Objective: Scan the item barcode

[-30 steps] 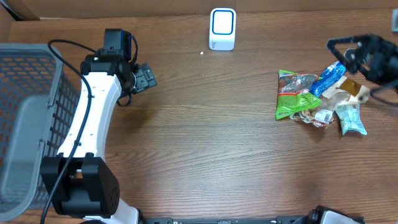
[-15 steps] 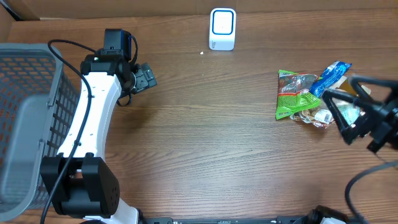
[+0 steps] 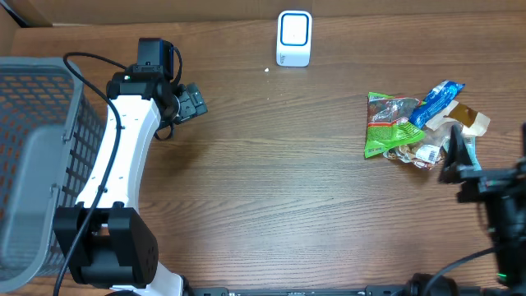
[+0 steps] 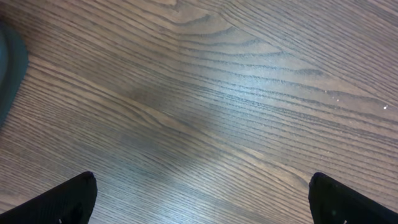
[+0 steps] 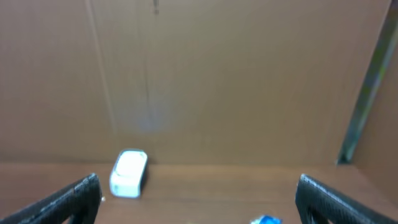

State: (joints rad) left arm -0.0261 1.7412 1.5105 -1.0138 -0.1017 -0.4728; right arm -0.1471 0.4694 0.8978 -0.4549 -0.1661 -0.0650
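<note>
A pile of snack packets lies at the right of the table: a green bag (image 3: 386,125), a blue packet (image 3: 434,102) and a tan packet (image 3: 470,120). The white barcode scanner (image 3: 294,38) stands at the back centre, and the right wrist view shows the scanner (image 5: 129,173) too. My right gripper (image 3: 486,164) hangs open and empty just in front of the pile, raised and facing the back wall. Only the blue packet's tip (image 5: 267,219) shows between its jaws. My left gripper (image 3: 194,103) is open over bare wood at the left, far from the pile.
A grey mesh basket (image 3: 41,156) fills the left edge, and its rim (image 4: 7,68) shows in the left wrist view. A cardboard wall (image 5: 199,74) runs behind the table. Small white wrapped items (image 3: 423,154) lie at the pile's front.
My right arm has swung from above the back right of the pile toward the front right edge, still open. The left arm and the packets have not moved.
</note>
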